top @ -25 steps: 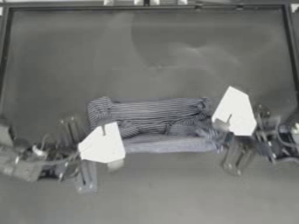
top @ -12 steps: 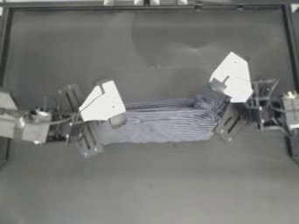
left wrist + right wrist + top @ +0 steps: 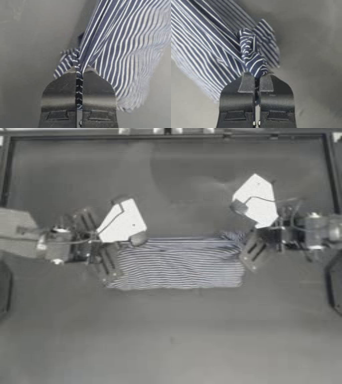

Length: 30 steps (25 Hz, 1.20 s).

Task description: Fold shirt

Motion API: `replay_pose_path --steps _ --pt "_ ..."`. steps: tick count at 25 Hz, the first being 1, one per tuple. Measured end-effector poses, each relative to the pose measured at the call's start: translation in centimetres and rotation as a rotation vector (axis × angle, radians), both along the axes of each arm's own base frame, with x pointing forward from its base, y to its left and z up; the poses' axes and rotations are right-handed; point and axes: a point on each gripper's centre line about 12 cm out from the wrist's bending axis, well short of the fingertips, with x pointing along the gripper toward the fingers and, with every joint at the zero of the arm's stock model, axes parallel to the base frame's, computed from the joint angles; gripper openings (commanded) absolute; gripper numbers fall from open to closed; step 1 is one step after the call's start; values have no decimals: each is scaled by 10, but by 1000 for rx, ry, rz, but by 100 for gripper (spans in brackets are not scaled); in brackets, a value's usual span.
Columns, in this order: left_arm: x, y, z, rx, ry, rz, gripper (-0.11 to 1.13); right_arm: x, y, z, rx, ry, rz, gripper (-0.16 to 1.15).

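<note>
From above, the shirt [image 3: 177, 264] hangs stretched between the left gripper [image 3: 137, 239] and right gripper [image 3: 242, 235], over the table [image 3: 174, 338]. In the left wrist view the jaws pinch its edge; in the right wrist view, a bunched corner.

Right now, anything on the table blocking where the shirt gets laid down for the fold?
Nothing visible. The left tool and right tool each pinch a corner of the shirt; the dark table around and below it shows only bare surface.
</note>
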Motion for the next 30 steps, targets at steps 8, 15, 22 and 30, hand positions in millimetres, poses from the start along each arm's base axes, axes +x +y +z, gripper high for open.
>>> replay_pose_path --steps 8,15,22,30 --pt "-2 20 -33 -22 44 8 4 1 -22 -32 33 29 -30 7" --pt "0 22 -50 -45 67 12 9 3 -25 -52 71 44 -34 7" --pt "2 20 -52 -82 54 42 57 6 -24 -52 81 26 -18 23" --pt "0 20 -42 -97 24 66 85 7 -23 -53 81 8 3 108"
